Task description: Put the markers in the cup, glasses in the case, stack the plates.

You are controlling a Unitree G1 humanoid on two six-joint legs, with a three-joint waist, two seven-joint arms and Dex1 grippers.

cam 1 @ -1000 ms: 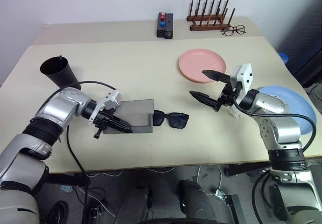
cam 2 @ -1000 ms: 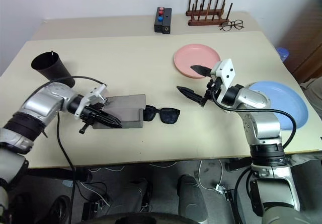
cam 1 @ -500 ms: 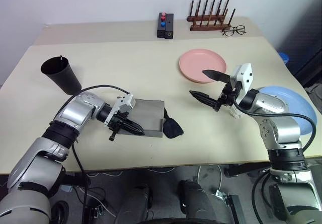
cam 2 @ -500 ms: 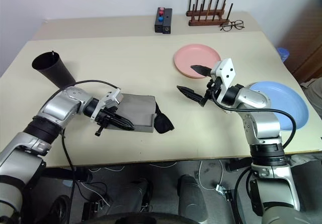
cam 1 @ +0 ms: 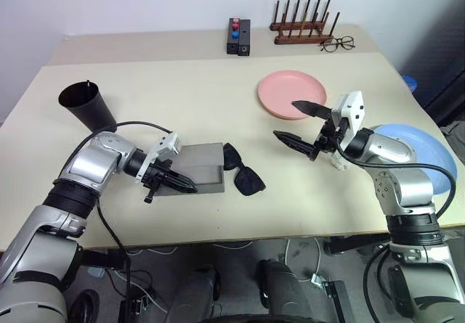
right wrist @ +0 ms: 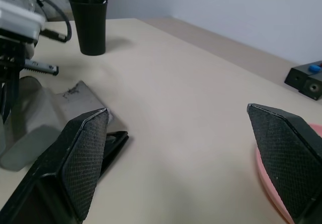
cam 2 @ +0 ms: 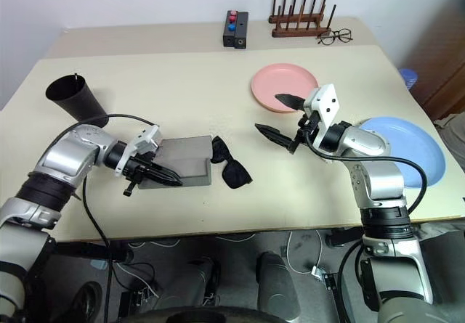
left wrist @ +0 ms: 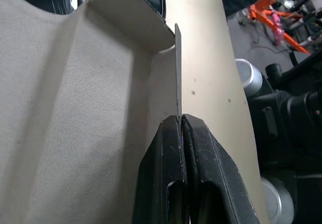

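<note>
left tool [left wrist: 180,121] pinched on thin edge of grey case [left wrist: 75,108]; table [left wrist: 206,58] beside.

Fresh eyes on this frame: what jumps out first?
The left claw, shut on the edge of the grey case near the table's front. Black sunglasses lie folded askew right beside the case, not in it. The right claw hangs wide open above the table, between the pink plate and the blue plate.

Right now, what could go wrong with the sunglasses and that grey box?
The left gripper is pinched shut on the case, so pulling might drag the case instead of opening it. The sunglasses lie outside, against its end, and could get pushed away. The right gripper hangs open above the table, holding nothing.
</note>
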